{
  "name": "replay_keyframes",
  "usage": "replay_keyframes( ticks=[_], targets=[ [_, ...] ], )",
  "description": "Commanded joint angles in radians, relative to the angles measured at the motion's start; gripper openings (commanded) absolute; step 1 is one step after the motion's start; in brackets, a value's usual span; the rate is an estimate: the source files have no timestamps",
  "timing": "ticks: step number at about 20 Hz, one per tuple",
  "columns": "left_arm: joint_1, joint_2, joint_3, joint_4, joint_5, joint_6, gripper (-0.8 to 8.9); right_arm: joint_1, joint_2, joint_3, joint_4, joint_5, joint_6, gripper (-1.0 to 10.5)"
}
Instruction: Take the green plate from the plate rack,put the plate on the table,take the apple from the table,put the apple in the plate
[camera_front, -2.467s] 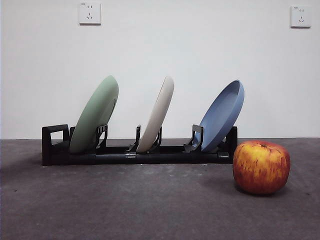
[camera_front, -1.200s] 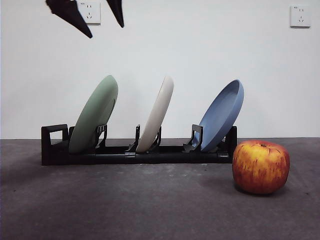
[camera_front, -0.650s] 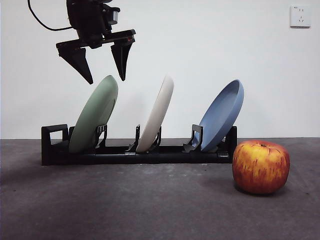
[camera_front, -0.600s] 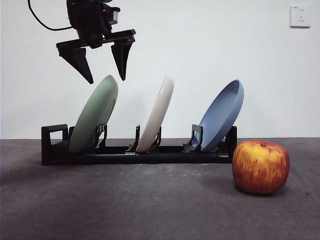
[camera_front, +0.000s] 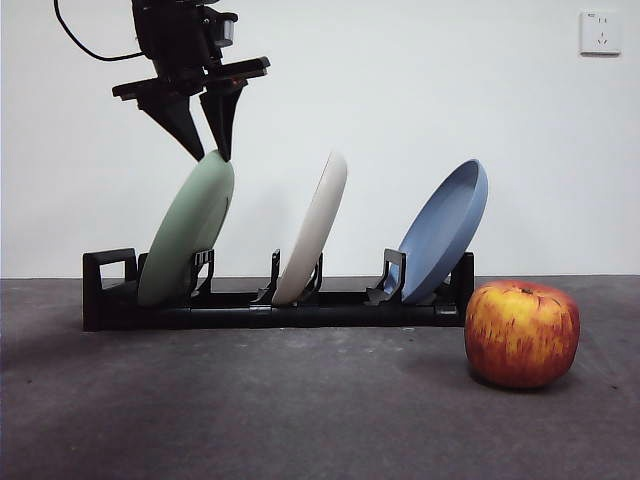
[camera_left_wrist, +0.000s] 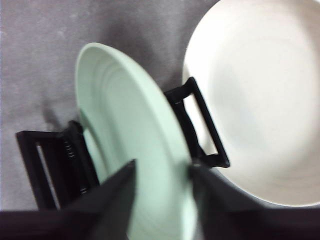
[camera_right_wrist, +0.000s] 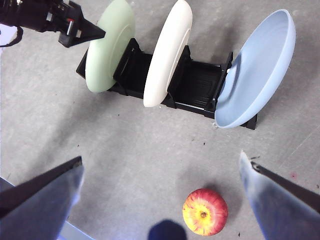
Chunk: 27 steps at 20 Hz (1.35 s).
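left gripper at green plate rim, grip looks just made; lift not begun.

largest first: the table (camera_front: 300, 420) carries the plate rack (camera_front: 270, 310), with the green plate (camera_front: 187, 232) leaning in its end slot by the loop handle, beside the cream plate (camera_front: 313, 232) and blue plate (camera_front: 445, 232). the apple (camera_front: 522, 333) sits apart from the rack's blue end. your left gripper (camera_front: 210, 150) has narrowed onto the plate's top rim, one jaw each face. confirm a firm pinch, then draw it along the plate's lean, clear of the cream plate. right gripper (camera_right_wrist: 160, 187) waits high, spread wide, empty.
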Motion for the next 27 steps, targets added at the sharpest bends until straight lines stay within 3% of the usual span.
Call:
replay_keyframes(
  ticks=[1, 7, 13, 17, 23, 27],
  targets=[
    [0.009, 0.013, -0.003, -0.010, -0.008, 0.022, -0.12, 0.002, 0.004, 0.003, 0.003, 0.005, 0.006, 7.2],
    [0.016, 0.013, -0.003, -0.022, -0.004, 0.024, -0.12, 0.002, 0.004, 0.003, 0.003, 0.005, 0.006, 7.2],
    [0.016, 0.010, 0.042, 0.014, 0.073, 0.024, -0.12, 0.002, 0.004, 0.003, 0.003, 0.004, 0.006, 7.2],
    [0.001, 0.010, 0.224, -0.015, 0.074, 0.023, -0.12, 0.002, 0.004, 0.003, 0.004, 0.005, 0.006, 7.2],
    [-0.042, 0.001, 0.612, -0.217, 0.079, 0.050, -0.12, 0.001, 0.004, 0.003, 0.005, 0.004, 0.005, 7.2],
    [-0.109, -0.135, 0.630, -0.219, 0.116, 0.069, -0.12, 0.000, 0.004, 0.003, 0.013, 0.004, 0.002, 7.2]
  ],
)
